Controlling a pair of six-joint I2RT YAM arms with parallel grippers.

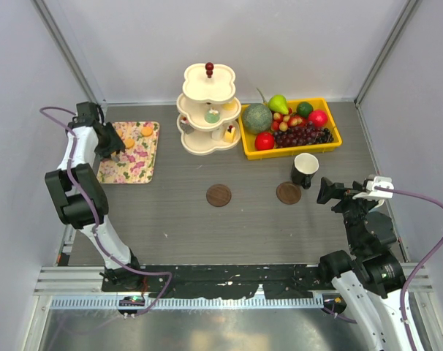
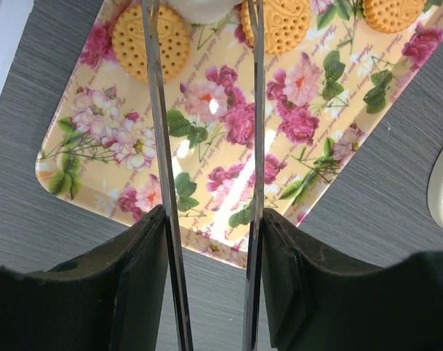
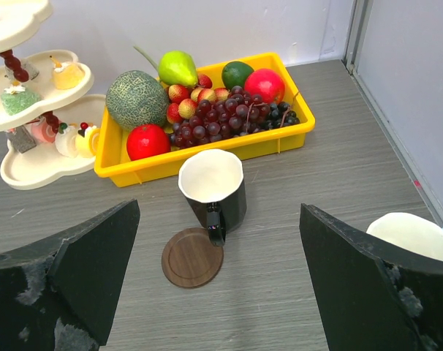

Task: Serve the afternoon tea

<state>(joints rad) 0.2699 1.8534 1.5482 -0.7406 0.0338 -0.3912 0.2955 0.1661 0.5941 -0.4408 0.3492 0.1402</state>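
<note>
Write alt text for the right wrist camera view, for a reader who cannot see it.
A black mug stands on the grey table beside a round wooden coaster, framed by the right gripper, jaws wide open. Behind it are a yellow tray of fruit and, at left, a cream tiered stand holding small sweets.

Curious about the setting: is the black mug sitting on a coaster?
No, the black mug stands on the table beside the round wooden coaster.
</note>
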